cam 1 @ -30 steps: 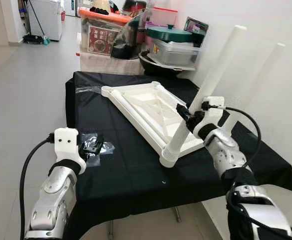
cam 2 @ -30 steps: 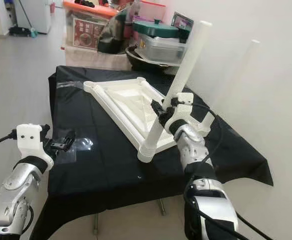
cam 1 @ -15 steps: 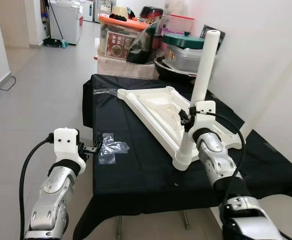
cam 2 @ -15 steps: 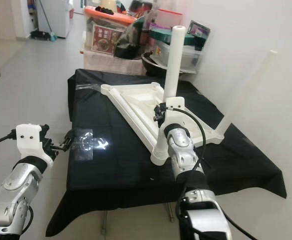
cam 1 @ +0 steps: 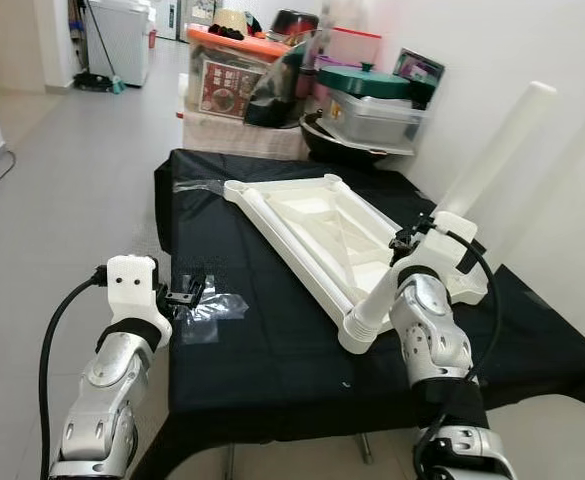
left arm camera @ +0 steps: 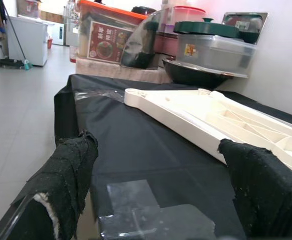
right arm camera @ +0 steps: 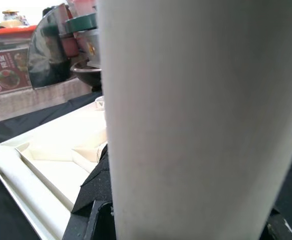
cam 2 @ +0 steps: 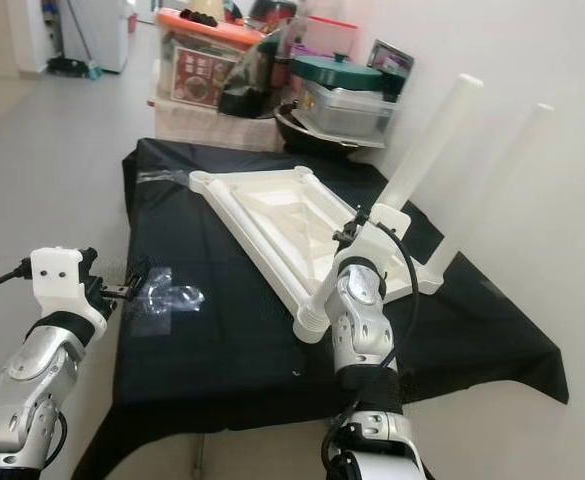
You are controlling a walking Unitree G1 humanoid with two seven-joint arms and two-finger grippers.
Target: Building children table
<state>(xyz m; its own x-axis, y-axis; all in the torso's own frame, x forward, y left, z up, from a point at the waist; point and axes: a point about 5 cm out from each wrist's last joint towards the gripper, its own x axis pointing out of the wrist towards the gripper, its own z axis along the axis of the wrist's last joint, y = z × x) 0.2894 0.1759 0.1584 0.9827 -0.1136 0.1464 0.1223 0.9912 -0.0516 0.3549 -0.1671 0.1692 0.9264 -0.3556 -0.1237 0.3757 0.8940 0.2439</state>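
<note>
A white plastic table top [cam 1: 322,225] lies upside down on a table draped in black cloth [cam 1: 262,340]. One white leg [cam 1: 492,150] stands in its near corner socket [cam 1: 357,325], leaning to the right. My right gripper [cam 1: 412,240] is shut on this leg low down, and the leg [right arm camera: 195,120] looms large in the right wrist view. A second white leg [cam 1: 557,170] rises from the far right corner by the wall. My left gripper [cam 1: 187,292] hangs open at the table's left edge, its fingers [left arm camera: 66,170] above a clear plastic sheet lying flat on the cloth.
Behind the table stand storage bins with an orange lid [cam 1: 234,60], a green-lidded pot [cam 1: 367,95] and a dark wok. A white wall [cam 1: 532,50] runs close along the right. Grey tiled floor [cam 1: 62,150] stretches to the left.
The leg in my right gripper stood nearly upright half a second ago and now leans to the right. The head camera has swayed. My left arm has stayed in place.
</note>
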